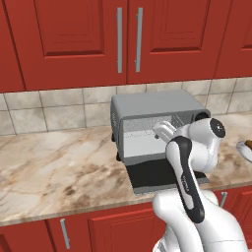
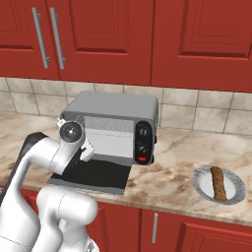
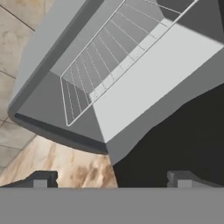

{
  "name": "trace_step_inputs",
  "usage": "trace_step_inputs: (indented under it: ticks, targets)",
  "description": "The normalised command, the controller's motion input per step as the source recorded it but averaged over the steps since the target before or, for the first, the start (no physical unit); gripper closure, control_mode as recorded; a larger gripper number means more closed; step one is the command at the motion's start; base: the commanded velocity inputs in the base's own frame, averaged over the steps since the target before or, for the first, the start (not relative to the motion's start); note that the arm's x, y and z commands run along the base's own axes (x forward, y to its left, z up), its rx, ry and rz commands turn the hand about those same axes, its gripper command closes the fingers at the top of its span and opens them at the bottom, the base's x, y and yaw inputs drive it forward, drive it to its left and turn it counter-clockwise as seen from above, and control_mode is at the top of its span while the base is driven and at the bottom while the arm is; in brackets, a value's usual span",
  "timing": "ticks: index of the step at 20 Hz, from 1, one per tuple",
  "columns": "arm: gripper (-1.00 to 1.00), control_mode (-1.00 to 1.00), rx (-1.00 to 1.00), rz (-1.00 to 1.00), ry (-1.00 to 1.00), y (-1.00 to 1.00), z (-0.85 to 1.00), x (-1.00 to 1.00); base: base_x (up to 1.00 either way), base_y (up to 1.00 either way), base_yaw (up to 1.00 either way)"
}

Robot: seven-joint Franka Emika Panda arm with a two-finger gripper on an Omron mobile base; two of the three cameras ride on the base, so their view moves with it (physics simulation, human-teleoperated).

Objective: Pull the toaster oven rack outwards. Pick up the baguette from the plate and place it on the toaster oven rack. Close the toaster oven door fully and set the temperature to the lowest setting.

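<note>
The toaster oven [image 1: 152, 103] [image 2: 113, 106] stands on the counter with its cavity exposed. Its dark glass door [image 1: 147, 179] [image 2: 96, 174] lies folded down flat on the counter in front. The wire rack [image 3: 100, 65] [image 1: 142, 129] sits inside the cavity, at mid height. My gripper [image 3: 111, 178] [image 1: 161, 130] [image 2: 88, 147] hangs open over the lowered door, just outside the cavity's left side, with nothing between its fingers. Off to the oven's right, the baguette [image 2: 217, 182] lies on the plate [image 2: 199, 183].
The black panel carries two knobs [image 2: 143, 131] [image 2: 142, 147] and a red button [image 2: 142, 158]. Red upper cabinets [image 1: 118, 39] hang above a tiled backsplash [image 1: 59, 113]. Bare marble counter [image 1: 54, 162] stretches left of the oven, and a gap separates oven and plate.
</note>
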Motion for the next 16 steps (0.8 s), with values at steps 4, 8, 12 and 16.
trace_step_inputs:
  ticks: [4, 8, 12, 16]
  targets:
    - [-1.0, -1.0, 0.0, -0.11, -0.06, 0.24, -0.19, 0.16, 0.0, 0.0, 0.0]
    - [-1.0, -1.0, 0.0, -0.11, -0.07, 0.09, -0.17, 0.15, 0.0, 0.0, 0.0]
    - [-1.0, -1.0, 0.02, -0.09, -0.09, 0.0, -0.25, 0.2, 0.0, 0.0, 0.0]
    - [-1.0, -1.0, 0.03, -0.03, -0.05, 0.0, -0.25, 0.18, 0.0, 0.0, 0.0]
